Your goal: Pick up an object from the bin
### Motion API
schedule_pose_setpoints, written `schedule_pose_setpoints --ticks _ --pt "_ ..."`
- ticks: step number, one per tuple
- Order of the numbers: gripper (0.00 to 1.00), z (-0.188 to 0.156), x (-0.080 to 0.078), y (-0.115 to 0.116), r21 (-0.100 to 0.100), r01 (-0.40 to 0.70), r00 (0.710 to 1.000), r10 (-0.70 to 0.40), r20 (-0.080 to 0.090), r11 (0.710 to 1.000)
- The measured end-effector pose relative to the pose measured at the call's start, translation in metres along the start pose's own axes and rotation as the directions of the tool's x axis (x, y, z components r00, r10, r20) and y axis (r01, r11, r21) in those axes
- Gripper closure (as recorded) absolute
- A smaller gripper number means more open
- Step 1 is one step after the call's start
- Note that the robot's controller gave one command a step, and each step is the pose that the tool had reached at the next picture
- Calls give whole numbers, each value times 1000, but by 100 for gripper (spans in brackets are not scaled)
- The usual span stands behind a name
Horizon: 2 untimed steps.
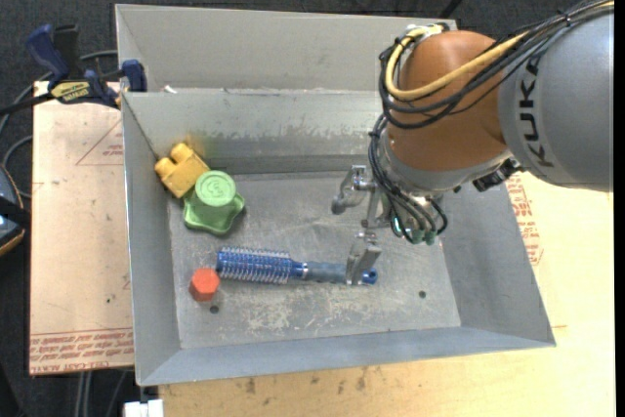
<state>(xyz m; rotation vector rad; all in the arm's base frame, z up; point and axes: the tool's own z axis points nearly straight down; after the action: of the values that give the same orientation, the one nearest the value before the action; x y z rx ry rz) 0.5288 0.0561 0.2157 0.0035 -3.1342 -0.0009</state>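
Looking down from the camera view, the tool [354, 228] is seen low inside the grey bin [283, 127], over the right half of its floor and below the orange wrist cover [444, 112]. Its two fingers are spread wide, and nothing is seen between them. One finger [343, 193] is turned toward the back wall. The other one is placed just at the handle end of a blue hairbrush [256, 266], which lies flat near the front of the bin with its bristled head to the left. Whether this finger touches the handle cannot be told.

A small orange-red cylinder [204, 283] is found just beside the bristled head. A green cup-shaped thing [213, 201] and a yellow block [181, 169], touching one another, are placed in the left back corner, well apart from the tool.

The step in hand is judged to be the alignment before a grasp, with the hairbrush as the nearest thing; no lifting is begun yet. For the next move, the tool probably has to be shifted a little toward the front, so that the thin handle is brought between both fingers, and then closed. Because the handle is narrow and lies flat, it may be pushed aside if the closing is made off-centre.
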Motion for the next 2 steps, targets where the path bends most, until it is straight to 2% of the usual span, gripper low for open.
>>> schedule_pose_setpoints --ticks 1,2 --pt "0 142 -18 -24 1 294 956 -294 13 956" --pt "100 139 -19 -25 3 293 956 -293 16 956"
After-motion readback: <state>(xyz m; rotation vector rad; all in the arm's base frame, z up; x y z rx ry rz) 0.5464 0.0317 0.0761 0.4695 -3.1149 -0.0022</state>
